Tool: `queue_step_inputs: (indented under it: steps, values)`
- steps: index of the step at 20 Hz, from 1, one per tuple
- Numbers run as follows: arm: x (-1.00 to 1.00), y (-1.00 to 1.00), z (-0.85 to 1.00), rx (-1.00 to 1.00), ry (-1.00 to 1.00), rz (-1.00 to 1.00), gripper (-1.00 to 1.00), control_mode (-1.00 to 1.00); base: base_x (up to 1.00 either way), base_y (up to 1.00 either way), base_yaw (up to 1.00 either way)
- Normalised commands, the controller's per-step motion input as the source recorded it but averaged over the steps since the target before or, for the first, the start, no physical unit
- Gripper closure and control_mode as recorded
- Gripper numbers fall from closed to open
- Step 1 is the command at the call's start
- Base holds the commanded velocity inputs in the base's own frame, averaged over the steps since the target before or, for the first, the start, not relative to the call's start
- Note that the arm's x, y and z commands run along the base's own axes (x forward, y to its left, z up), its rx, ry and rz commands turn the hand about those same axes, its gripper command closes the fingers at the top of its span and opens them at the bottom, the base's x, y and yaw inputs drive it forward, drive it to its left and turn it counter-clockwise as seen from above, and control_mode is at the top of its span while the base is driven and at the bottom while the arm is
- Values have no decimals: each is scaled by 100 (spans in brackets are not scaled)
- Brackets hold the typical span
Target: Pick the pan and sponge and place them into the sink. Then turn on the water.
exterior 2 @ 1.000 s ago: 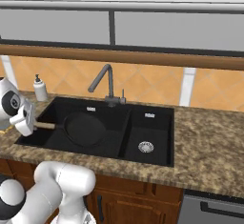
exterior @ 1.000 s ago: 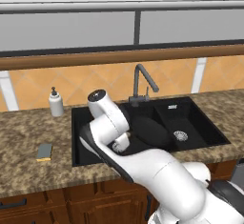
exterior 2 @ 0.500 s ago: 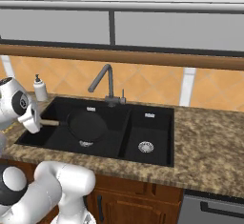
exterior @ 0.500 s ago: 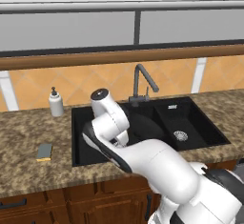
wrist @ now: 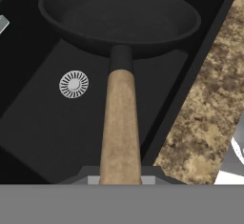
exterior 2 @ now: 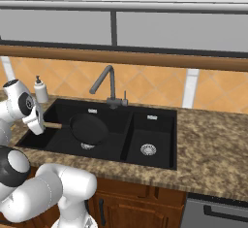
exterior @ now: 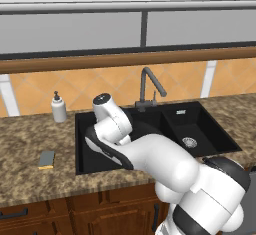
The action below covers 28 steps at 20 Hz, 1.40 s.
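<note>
Wooden handle of the pan (exterior 2: pixel 87 128) is pinched by the fingers (exterior 2: pixel 39 124), held level above the sink (exterior 2: pixel 155 152) left basin, drain at 7 o'clock, presumably for lowering.

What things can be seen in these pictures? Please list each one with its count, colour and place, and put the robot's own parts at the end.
Round shallow pan with light-brown wooden handle: one, black, held by its handle above the left basin.
Flat rectangular sponge: one, grey-blue over yellow, on the counter left of the sink.
Rectangular double-basin sink: one, black, set in the counter.
Round drains: two, silver, one in each basin.
Angular faucet: one, dark grey, behind the sink; no stream visible.
Soap dispenser bottle: one, white, at the wall left of the sink.
Speckled stone counter: one, brown.
Wooden cabinets: brown, under the counter.
Two-finger gripper: one, white, shut on the pan's handle.
</note>
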Motion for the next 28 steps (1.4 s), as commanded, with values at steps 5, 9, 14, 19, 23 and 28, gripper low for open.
queue_step_inputs:
  steps: [5, 9, 14, 19, 23, 28]
  values:
    - [0, 2, -26, 0, 0, -3, 100, -100, 0, 0, 0]
    - [0, 0, -29, 0, 0, -4, 100, -100, 0, 0, 0]
    - [-6, 0, -31, 0, 0, -3, 100, -100, 0, 0, 0]
    - [0, -14, -20, 0, 0, -10, 100, -100, 0, 0, 0]
    - [0, -38, -21, 0, 0, -11, 100, -100, 0, 0, 0]
    - [1, -44, -28, 4, 0, -10, 100, -100, 0, 0, 0]
